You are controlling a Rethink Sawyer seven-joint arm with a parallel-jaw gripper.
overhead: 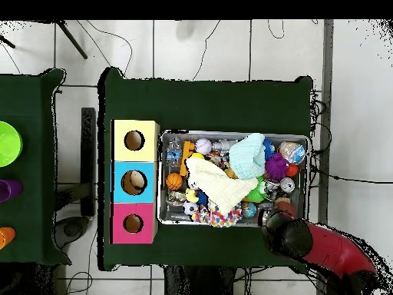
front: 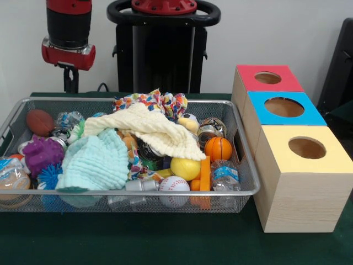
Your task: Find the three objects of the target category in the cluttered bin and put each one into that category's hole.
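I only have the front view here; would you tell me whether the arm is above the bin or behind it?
Observer: From overhead, the arm overlaps the bin's corner on the robot's side, past the purple spiky ball.
Operator: Thank you. Is anything hidden behind the cream cloth?
Observer: Yes, a bluish ball lies just beyond the cream cloth, beside the patterned cloth.

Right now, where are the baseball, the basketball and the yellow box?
baseball (front: 174,185), front view, its white stitched face
basketball (front: 218,148), front view, middle of the orange ball
yellow box (front: 331,157), front view, its yellow top beside the hole
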